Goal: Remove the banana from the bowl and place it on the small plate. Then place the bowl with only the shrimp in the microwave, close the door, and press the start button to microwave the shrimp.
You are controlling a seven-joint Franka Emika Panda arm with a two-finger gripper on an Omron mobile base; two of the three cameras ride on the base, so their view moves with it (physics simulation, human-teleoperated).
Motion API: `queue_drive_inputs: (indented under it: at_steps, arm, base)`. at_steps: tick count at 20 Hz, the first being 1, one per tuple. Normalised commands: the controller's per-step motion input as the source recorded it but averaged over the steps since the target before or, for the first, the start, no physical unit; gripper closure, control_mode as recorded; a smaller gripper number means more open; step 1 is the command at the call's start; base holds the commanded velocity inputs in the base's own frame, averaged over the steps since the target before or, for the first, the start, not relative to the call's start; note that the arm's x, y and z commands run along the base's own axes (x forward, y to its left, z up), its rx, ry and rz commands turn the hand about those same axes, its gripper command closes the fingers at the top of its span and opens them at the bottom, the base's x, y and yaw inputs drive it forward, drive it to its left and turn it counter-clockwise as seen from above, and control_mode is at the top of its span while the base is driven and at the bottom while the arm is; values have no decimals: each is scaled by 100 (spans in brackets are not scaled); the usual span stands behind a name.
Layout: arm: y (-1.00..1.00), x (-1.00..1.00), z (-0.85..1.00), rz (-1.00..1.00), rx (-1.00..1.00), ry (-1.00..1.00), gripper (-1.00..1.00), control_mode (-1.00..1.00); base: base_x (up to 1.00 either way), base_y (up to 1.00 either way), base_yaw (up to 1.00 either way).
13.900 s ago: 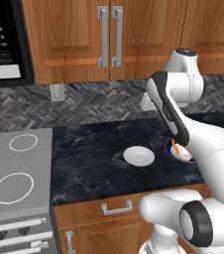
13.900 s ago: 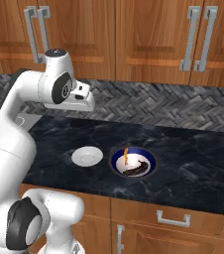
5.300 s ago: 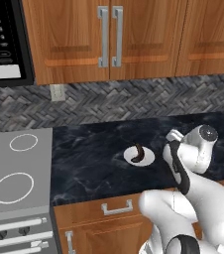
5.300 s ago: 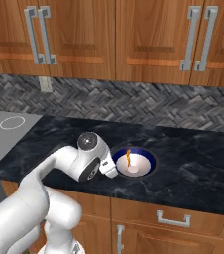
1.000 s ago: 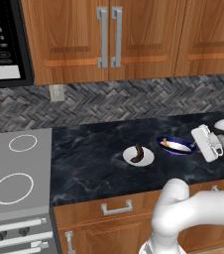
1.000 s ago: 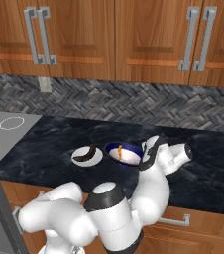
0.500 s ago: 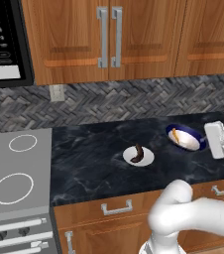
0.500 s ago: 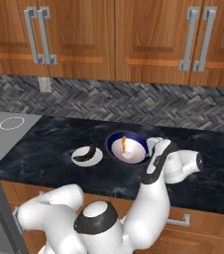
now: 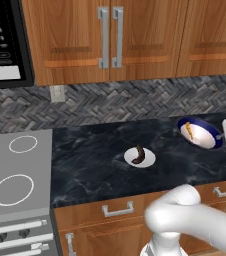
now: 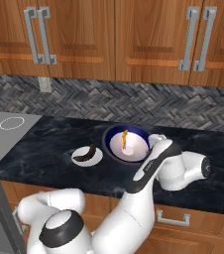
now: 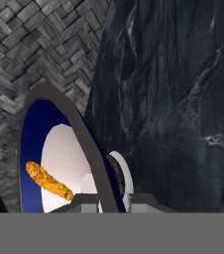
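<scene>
We are gripping the rim of the wide dark blue bowl (image 11: 59,149) with the gripper (image 11: 111,201) clenched; the small orange shrimp (image 11: 47,181) is lying inside, just ahead. Tilting it further could spill the shrimp onto the black marbled counter (image 11: 183,99).

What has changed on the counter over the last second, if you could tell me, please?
The bowl with the shrimp has risen off the counter, tilted, its rim held by the gripper. The small plate with the banana stayed put.
</scene>
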Motion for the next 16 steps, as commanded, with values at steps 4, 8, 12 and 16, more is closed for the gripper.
queue_drive_inputs:
  at_steps: [4, 8, 12, 16]
  arm:
    - [19, -56, 69, -11, -1, 0, 100, -100]
    - [42, -38, 69, -11, -3, 0, 100, -100]
    - [79, -7, 24, -4, -14, 12, 100, -100]
    - [55, 0, -1, 0, -9, 7, 100, -100]
  base:
    - [0, 0, 0]
    - [0, 0, 0]
    - [0, 0, 0]
    - [0, 0, 0]
